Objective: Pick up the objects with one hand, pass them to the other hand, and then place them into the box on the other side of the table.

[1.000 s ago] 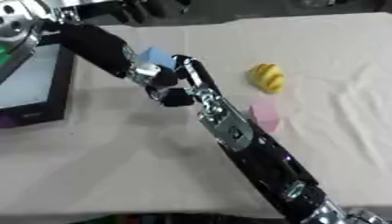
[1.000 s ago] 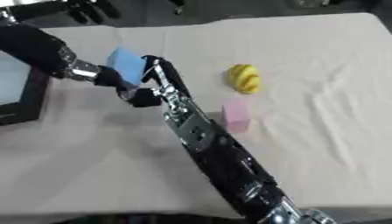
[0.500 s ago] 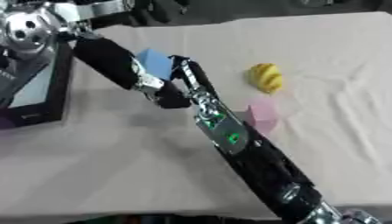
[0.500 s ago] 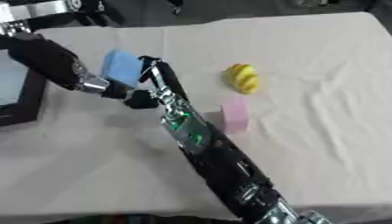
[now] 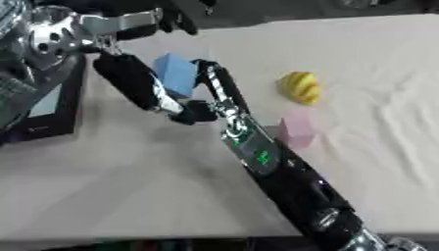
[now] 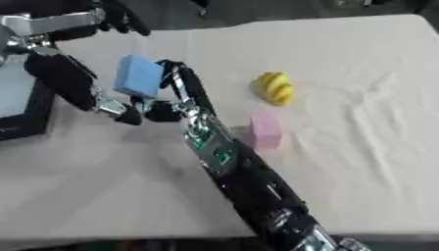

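A light blue block (image 5: 176,74) is held off the table at the upper left of centre. My right hand (image 5: 208,81), reaching in from the lower right on a long black arm, is curled against the block's right side. My left hand (image 5: 190,113) comes down from the upper left and sits at the block's upper left side, higher than the right hand. Its grip is hidden in the dark shapes. A yellow ridged object (image 5: 300,87) and a pink block (image 5: 297,130) lie on the cloth to the right of the arm.
A black box (image 6: 34,112) with a pale inside stands at the left edge of the table. The table is covered by a cream cloth (image 6: 360,162), wrinkled on the right. Dark equipment lines the far edge.
My left hand has moved only slightly, staying beside the blue block. The block stays at the right hand. The yellow object and the pink block have not moved.
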Controlling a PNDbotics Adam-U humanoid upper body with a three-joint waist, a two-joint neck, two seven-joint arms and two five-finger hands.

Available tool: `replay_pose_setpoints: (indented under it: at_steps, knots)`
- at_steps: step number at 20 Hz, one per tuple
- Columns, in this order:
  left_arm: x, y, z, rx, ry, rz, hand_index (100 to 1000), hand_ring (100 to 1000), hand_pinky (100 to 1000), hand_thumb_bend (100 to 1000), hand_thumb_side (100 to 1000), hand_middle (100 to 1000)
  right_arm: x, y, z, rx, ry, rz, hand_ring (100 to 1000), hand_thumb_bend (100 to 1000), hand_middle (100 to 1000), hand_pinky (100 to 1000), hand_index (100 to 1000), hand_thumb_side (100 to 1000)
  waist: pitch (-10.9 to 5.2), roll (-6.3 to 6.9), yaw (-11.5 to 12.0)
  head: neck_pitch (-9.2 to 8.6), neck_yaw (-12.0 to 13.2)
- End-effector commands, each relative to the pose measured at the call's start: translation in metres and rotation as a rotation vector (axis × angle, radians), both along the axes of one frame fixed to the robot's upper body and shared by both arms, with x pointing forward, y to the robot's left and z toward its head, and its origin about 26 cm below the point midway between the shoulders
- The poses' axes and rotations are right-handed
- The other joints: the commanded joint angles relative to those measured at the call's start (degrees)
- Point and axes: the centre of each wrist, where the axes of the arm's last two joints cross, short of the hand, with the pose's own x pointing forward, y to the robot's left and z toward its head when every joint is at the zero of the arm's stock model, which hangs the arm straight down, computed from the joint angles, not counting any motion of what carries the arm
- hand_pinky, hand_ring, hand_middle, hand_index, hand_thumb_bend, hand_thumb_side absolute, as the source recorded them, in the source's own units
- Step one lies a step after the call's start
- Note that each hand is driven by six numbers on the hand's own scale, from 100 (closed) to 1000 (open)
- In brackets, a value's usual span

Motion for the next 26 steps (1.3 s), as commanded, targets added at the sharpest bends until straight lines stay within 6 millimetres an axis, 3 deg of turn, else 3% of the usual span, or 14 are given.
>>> replay_pose_setpoints:
  at_steps: [1, 12, 26]
  knots:
    - [-0.003, -0.004, 0.009, 0.024, 0.062, 0.062, 895, 895, 907, 773, 395, 874, -0.001, 0.003, 0.010, -0.001, -0.056, 0.004, 596, 313, 532, 780, 500, 100, -1.88, 0.95, 0.26, -0.13, -0.22]
    - [0.012, -0.012, 0.000, 0.060, 0.044, 0.093, 889, 892, 902, 804, 325, 869, -0.006, 0.007, 0.003, 0.080, -0.109, 0.017, 586, 294, 525, 779, 497, 100, -1.34, 1.34, 0.77, -0.35, -0.33]
    - [0.033, -0.013, -0.018, 0.156, 0.086, 0.123, 886, 892, 900, 823, 312, 867, -0.006, 0.005, -0.005, 0.091, -0.155, -0.039, 585, 286, 524, 772, 497, 100, -1.47, 1.63, 1.04, 0.14, -0.71]
